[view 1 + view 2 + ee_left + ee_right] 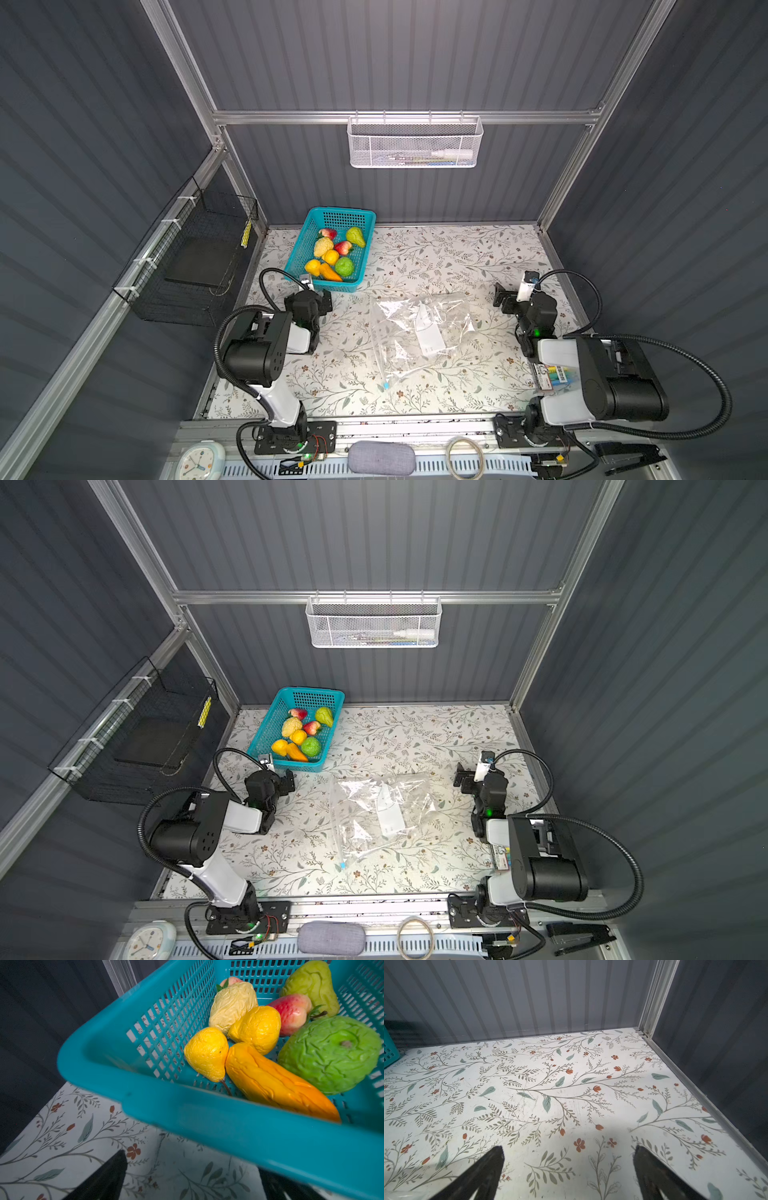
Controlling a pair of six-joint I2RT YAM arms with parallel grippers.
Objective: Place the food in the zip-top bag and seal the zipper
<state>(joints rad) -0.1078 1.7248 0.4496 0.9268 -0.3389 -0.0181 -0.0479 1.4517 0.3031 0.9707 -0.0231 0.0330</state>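
Now the left pincer, jaws wide and empty, sits just short of the teal basket holding the food. The orange piece lies nearest, slanting away. Rightward, the zip-top bag lies flat mid-surface, and the right pincer, also open, hovers beyond it.

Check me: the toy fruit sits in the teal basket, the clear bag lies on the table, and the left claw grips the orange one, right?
Not quite: the left gripper is open and empty. The left wrist view shows the orange piece lying free in the teal basket. The rest holds.
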